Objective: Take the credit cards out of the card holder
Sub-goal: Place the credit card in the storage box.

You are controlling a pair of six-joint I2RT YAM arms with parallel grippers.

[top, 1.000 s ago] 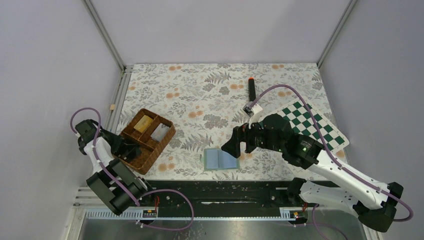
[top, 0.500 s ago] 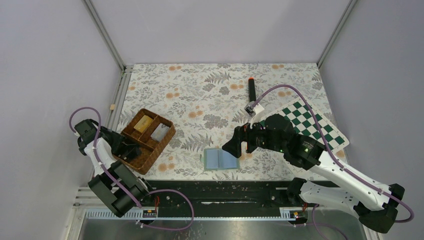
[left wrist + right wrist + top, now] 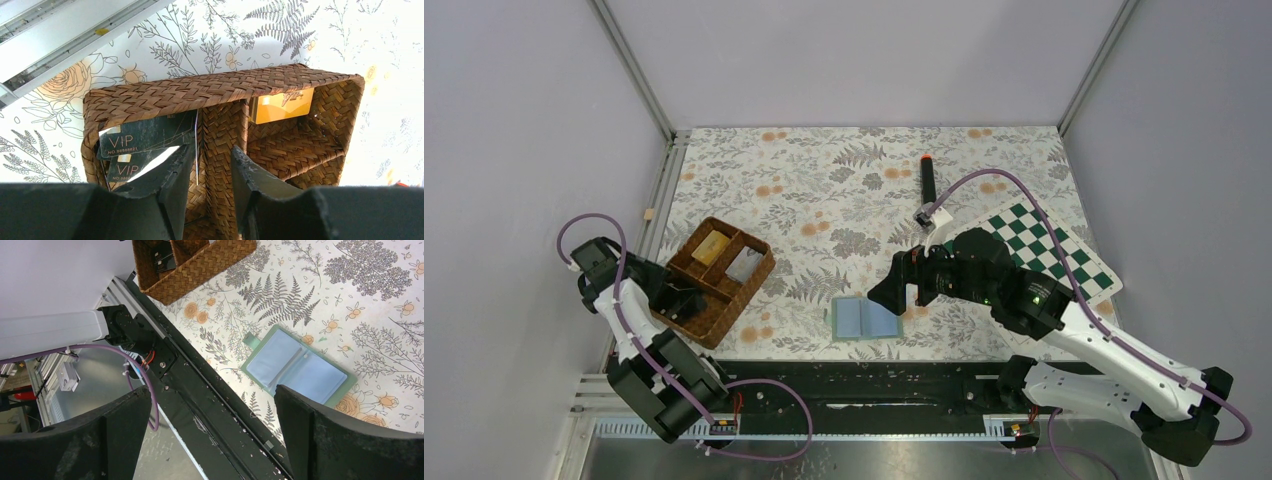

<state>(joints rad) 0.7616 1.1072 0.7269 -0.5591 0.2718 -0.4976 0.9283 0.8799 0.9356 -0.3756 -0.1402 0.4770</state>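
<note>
The card holder (image 3: 865,320) lies open on the floral mat, its light blue inner panels up; it also shows in the right wrist view (image 3: 298,367). My right gripper (image 3: 886,293) hovers just right of it, open wide and empty (image 3: 212,390). Dark grey credit cards (image 3: 145,137) marked VIP lie in the left compartment of the wicker tray (image 3: 215,90). One grey card (image 3: 742,264) shows in the tray from above. My left gripper (image 3: 682,298) is low over the tray, fingers apart astride a divider (image 3: 212,150), holding nothing.
A gold piece marked VIP (image 3: 282,105) lies in another tray compartment (image 3: 712,247). A chessboard (image 3: 1049,250) lies at the right under my right arm. A black marker with a red cap (image 3: 927,178) lies at the back. The metal rail (image 3: 75,35) runs beside the tray.
My left arm's elbow has shifted slightly to the front and right while its gripper stays at the tray. The right arm and the card holder have not moved.
</note>
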